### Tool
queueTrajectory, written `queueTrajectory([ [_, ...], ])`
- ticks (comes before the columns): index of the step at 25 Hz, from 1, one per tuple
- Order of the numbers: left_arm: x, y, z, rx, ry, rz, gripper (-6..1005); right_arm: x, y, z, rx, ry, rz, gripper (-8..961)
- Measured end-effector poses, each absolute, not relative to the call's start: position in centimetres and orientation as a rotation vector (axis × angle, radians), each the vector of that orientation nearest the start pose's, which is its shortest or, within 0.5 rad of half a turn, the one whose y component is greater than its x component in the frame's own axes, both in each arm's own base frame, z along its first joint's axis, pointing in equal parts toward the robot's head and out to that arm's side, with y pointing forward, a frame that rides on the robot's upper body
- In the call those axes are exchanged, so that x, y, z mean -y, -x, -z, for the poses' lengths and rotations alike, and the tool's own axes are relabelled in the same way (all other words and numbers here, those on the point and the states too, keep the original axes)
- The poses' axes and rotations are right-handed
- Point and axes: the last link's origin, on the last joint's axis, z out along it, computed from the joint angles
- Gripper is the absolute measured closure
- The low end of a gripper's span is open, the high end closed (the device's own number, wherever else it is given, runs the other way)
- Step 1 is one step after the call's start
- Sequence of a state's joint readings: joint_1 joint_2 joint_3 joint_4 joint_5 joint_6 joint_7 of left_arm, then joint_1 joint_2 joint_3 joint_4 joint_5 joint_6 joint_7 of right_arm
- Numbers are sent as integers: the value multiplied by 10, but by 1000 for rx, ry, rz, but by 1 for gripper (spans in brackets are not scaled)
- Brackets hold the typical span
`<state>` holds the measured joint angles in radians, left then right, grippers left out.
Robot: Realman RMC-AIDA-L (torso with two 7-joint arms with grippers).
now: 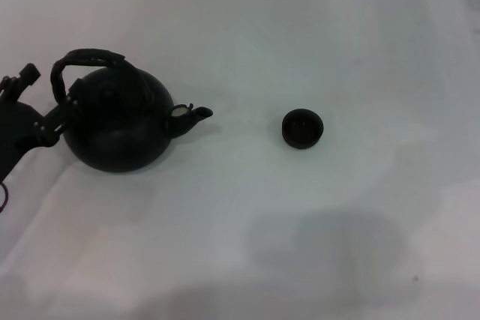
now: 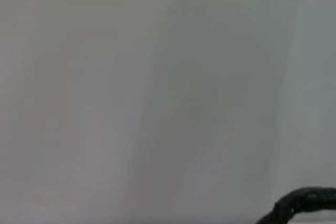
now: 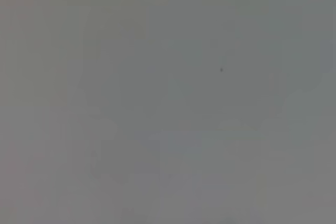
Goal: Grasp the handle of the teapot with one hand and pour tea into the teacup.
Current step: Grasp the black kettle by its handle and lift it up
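1. White table (image 1: 247, 245) takes up pretty much everything.
2. Teapot (image 1: 120, 129) sits right against the left gripper (image 1: 56, 121), spout facing away from it.
3. Handle (image 1: 86, 58) arches just above the gripper; it's not gripping.
4. Teacup (image 1: 302, 127) is well off past the spout.

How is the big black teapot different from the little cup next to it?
The teapot is much bigger than the teacup. The teapot has a spout and an arched handle over its top; the teacup has neither. The teapot sits by the left claw at the table's left, while the teacup stands alone near the middle. Both are round, dark and upright on the white table.
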<state>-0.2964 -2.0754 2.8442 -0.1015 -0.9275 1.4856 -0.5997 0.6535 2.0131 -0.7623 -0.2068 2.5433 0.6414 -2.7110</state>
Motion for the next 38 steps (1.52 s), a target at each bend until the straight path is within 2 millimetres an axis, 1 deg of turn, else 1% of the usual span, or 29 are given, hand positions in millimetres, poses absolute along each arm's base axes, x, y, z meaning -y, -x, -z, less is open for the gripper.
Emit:
queueTrajectory([
  [7,-246,353,25,640,1946,840,117,-427,-347,-62,-776,1475,-505,122],
  [11,-248,352,25,629,1945,840,308,-425,-349,-62,-779,1471,-502,122],
  [23,-251,352,26,634,1939,835,711,-423,-351,-63,-785,1465,-503,121],
  [33,-259,344,28,623,1946,866,873,-422,-352,-61,-789,1466,-502,122],
  [38,-267,339,24,606,1920,890,874,-421,-352,-60,-794,1468,-500,122],
])
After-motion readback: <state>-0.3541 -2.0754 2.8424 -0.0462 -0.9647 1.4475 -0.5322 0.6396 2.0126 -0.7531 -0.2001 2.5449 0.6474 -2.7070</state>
